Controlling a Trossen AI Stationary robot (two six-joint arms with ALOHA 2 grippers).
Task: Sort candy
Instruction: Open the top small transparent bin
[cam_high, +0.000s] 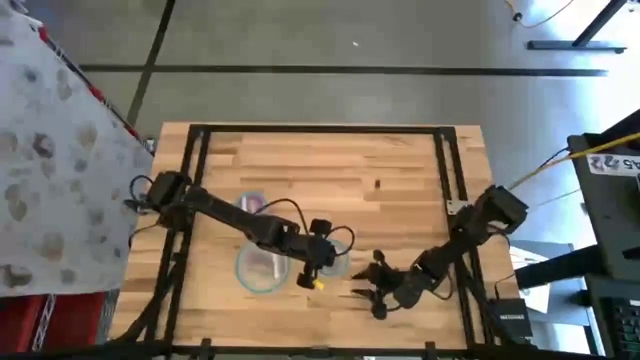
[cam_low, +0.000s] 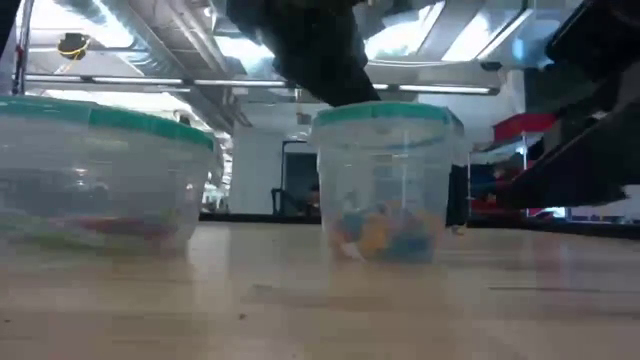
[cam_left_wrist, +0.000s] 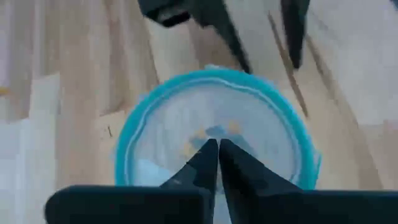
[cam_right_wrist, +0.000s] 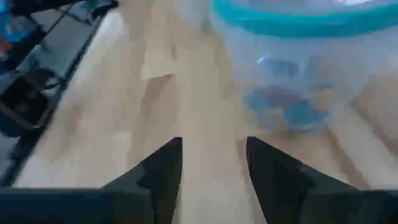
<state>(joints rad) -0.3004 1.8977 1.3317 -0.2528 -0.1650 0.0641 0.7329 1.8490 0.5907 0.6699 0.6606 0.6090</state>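
Observation:
My left gripper (cam_left_wrist: 217, 145) is shut and points down over the mouth of a clear bowl with a teal rim (cam_left_wrist: 214, 134). In that bowl lie yellow, orange and blue candy pieces (cam_low: 385, 235). From above, this gripper (cam_high: 320, 268) hangs at the table's near middle. My right gripper (cam_right_wrist: 211, 146) is open just above bare wood, right of that bowl (cam_right_wrist: 305, 68), and in the high view it (cam_high: 373, 290) sits near the near edge. I see nothing between either pair of fingers. Magenta candy (cam_high: 251, 203) lies in a farther bowl.
A third clear bowl (cam_high: 260, 270) stands left of the left gripper; the low view shows it (cam_low: 100, 165) with reddish pieces at its bottom. A black frame (cam_high: 445, 170) runs round the table top. Bare wood lies at the far and right parts.

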